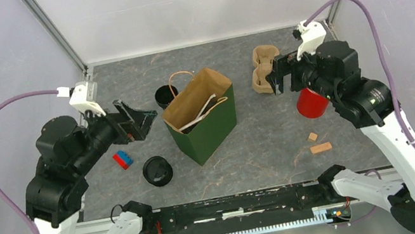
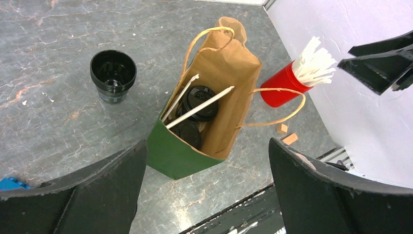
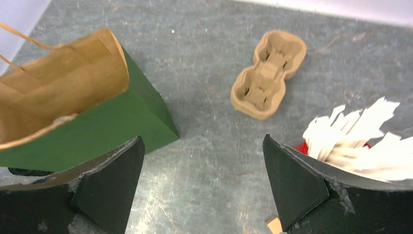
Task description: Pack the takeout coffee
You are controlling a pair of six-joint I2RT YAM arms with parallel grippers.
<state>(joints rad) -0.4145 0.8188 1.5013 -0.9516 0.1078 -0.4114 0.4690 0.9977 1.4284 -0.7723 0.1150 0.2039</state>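
Left gripper (image 1: 140,123): jaws spread wide, holding nothing, raised to the left of the green paper bag (image 1: 203,127). Right gripper (image 1: 282,81): jaws also wide and empty, to the right of the bag, above the red cup (image 2: 277,92).

Takeout coffee: small black cups with round black lids.
- One lidded cup (image 1: 157,171) stands upright on the table, in front of the bag and to its left, apart from it.
- Two lidded cups lie inside the bag, seen from above: the nearer lid (image 2: 187,132) is partly in shadow at the bag's near end, and the farther lid (image 2: 200,100) is beside it.
- Two long white sticks (image 2: 199,107) lean across these lids.

Bag: upright, mouth open, brown inside, twine handles hanging outward.

A lidless black cup (image 2: 113,73) stands upright just behind the bag's left corner, with nothing visible inside but a glossy bottom.

The red cup, right of the bag, is packed with white packets (image 3: 358,139) that stick up past its rim.

Behind the red cup and to its left, a tan moulded-pulp cup carrier (image 3: 268,73) lies with both wells unfilled.
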